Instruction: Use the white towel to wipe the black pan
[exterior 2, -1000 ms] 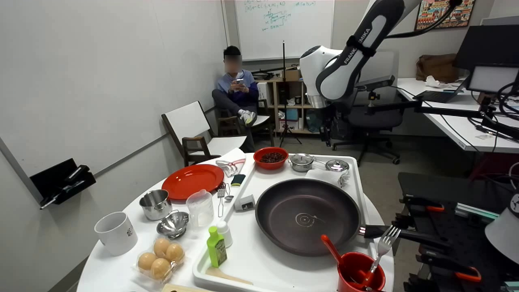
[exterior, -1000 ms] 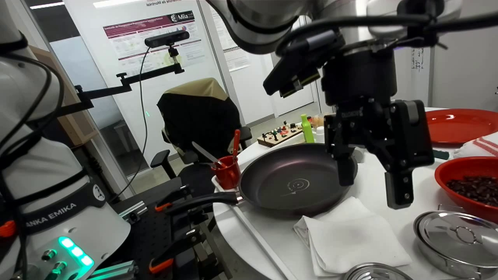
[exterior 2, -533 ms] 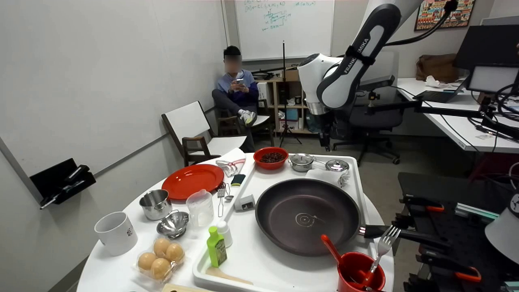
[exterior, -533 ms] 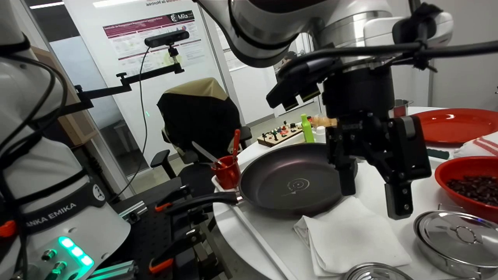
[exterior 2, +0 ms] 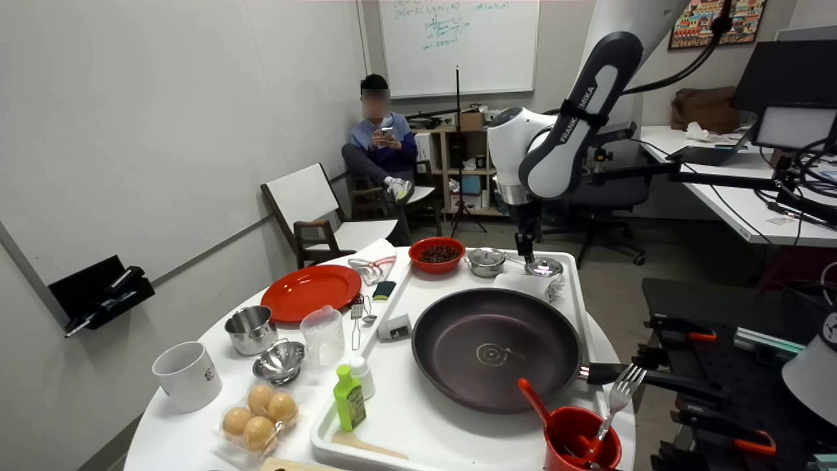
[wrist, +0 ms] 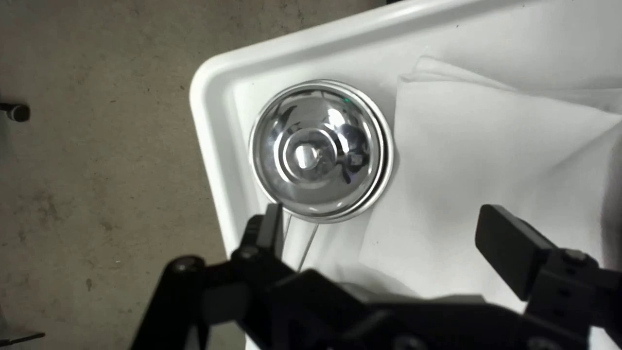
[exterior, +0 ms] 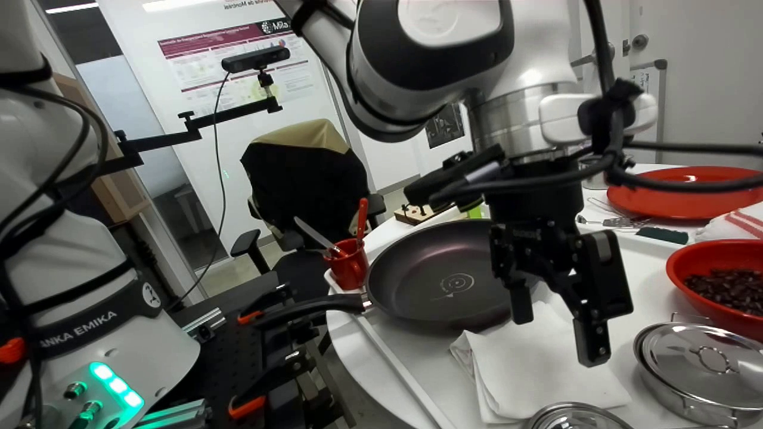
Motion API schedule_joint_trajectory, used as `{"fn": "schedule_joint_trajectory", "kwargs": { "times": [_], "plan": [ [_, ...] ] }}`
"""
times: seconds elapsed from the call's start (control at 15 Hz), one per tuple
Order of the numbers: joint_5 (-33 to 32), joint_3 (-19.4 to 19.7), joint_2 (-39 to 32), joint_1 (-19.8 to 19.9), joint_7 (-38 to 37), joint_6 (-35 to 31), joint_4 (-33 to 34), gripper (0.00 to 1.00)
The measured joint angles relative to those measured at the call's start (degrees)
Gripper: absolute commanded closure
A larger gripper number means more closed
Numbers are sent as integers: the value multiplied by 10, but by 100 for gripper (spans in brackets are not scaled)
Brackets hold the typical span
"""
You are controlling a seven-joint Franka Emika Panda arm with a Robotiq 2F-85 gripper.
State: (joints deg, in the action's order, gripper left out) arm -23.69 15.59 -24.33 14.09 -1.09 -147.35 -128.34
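Observation:
The white towel (exterior: pixel 524 375) lies folded on the white tray beside the black pan (exterior: pixel 435 292). It also shows in an exterior view (exterior 2: pixel 523 282) and in the wrist view (wrist: pixel 461 155). The pan, seen in both exterior views (exterior 2: pixel 490 366), lies flat with its inside up. My gripper (exterior: pixel 557 337) is open and empty above the towel. In the wrist view the gripper (wrist: pixel 381 218) has one finger over the towel and one by the rim of a small lidded steel pan (wrist: pixel 316 153). In an exterior view the gripper (exterior 2: pixel 526 256) shows small.
The steel pan stands in the tray corner against the towel; the tray rim (wrist: pixel 209 126) runs beside it. A larger lidded steel pot (exterior: pixel 697 369) and a red bowl of beans (exterior: pixel 715 286) stand nearby. A red mug with cutlery (exterior 2: pixel 582 438) stands by the pan's handle.
My gripper has come down toward the towel and moved slightly left in an exterior view, staying open. The towel and pan have not moved.

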Motion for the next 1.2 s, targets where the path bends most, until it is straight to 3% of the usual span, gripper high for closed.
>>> {"fn": "schedule_joint_trajectory", "kwargs": {
  "times": [0.53, 0.6, 0.73, 1.2],
  "plan": [
    [0, -1, -64, -28, 3, -106, -36, 3],
    [0, -1, -68, -30, 5, -111, -37, 26],
    [1, -1, -75, -33, 11, -116, -37, 30],
    [13, -2, -81, -32, 32, -119, -37, 84]
  ]
}}
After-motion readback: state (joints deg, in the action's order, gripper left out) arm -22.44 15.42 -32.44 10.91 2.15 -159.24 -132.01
